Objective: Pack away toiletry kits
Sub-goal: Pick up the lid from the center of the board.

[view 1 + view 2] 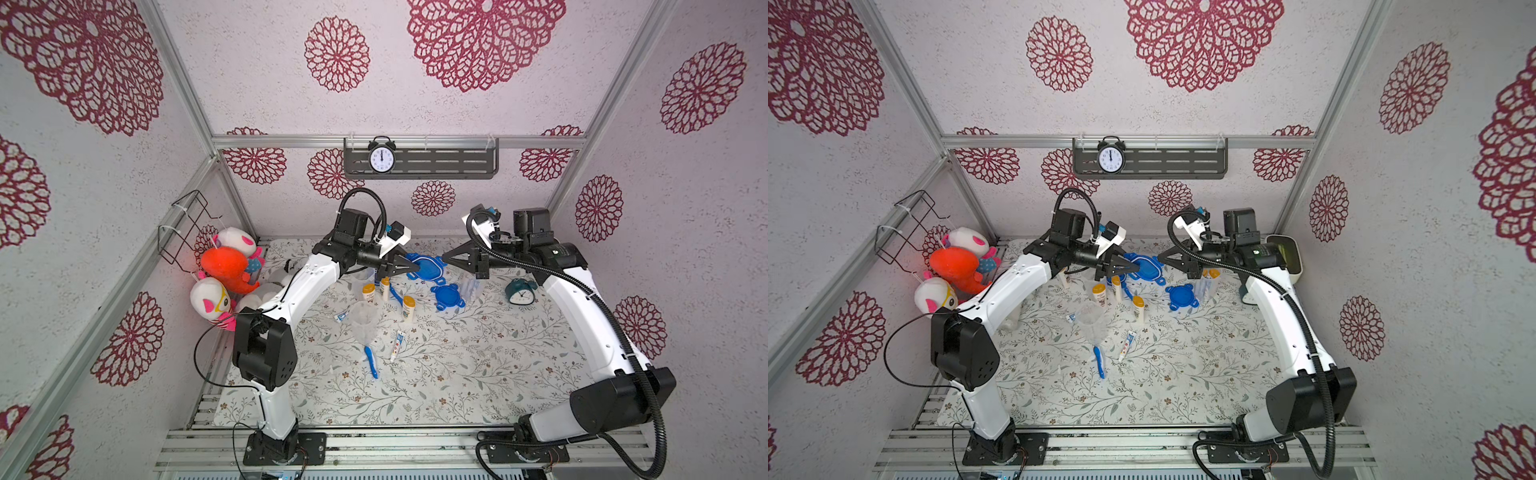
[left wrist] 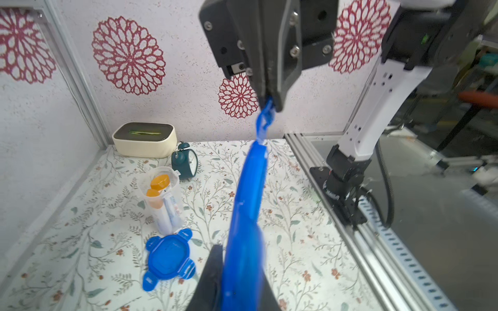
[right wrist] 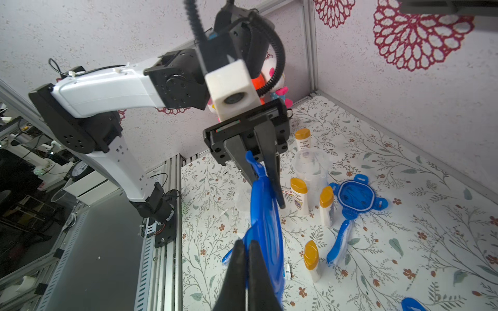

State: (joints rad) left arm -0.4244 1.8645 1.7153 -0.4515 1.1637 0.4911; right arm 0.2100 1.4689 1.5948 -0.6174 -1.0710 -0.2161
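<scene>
Edge-pinched blue lid [image 1: 430, 268] between left gripper [image 1: 416, 273], right gripper [image 1: 444, 255], front mat [image 1: 457, 374] open

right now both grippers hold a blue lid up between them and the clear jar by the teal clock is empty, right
Not empty: the left wrist view shows the clear jar by the teal clock holding orange-capped bottles. The left gripper and right gripper do hold the blue lid between them.

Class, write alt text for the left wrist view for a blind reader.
A blue lid is held edge-on above the floral table, between the left gripper and the right gripper. On the table, a clear jar of orange-capped bottles stands beside a second blue lid, near a teal alarm clock.
</scene>
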